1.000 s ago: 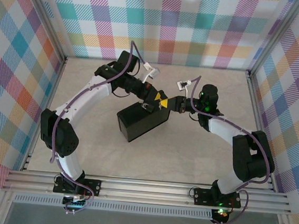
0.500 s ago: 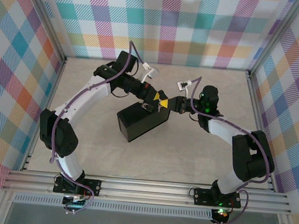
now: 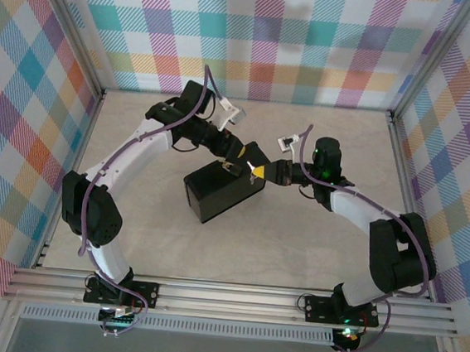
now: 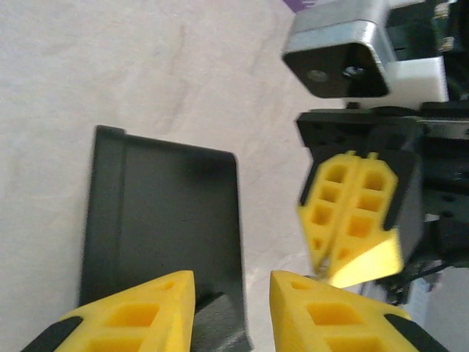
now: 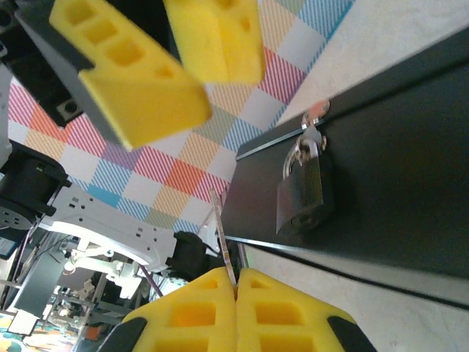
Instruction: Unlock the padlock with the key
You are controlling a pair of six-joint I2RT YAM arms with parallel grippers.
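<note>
Right fingers (image 5: pixel 192 312) were clenched tight, pad against pad, and pinched between their tips was the key (image 5: pixel 223 235), a thin pale sliver poking straight out from the seam. Just past the key's tip hung the padlock (image 5: pixel 302 192), dark body, small silvery loop hooked through the hasp (image 5: pixel 314 125) on the side of the black box (image 5: pixel 396 183); key and padlock were near each other but apart, not yet touching. Left fingers (image 4: pixel 139 312) stood released, a clear gap between the two yellow pads and nothing in it, hovering over the edge of the box with the shut right pair just beyond them. From overhead, both arms met at the far corner of the box, which sat near the middle of the pale worktop (image 3: pixel 294 257), turned at an angle. Purple cables (image 3: pixel 134 145) ran along the white arms, and bright checked walls (image 3: pixel 265 37) closed in three sides.
</note>
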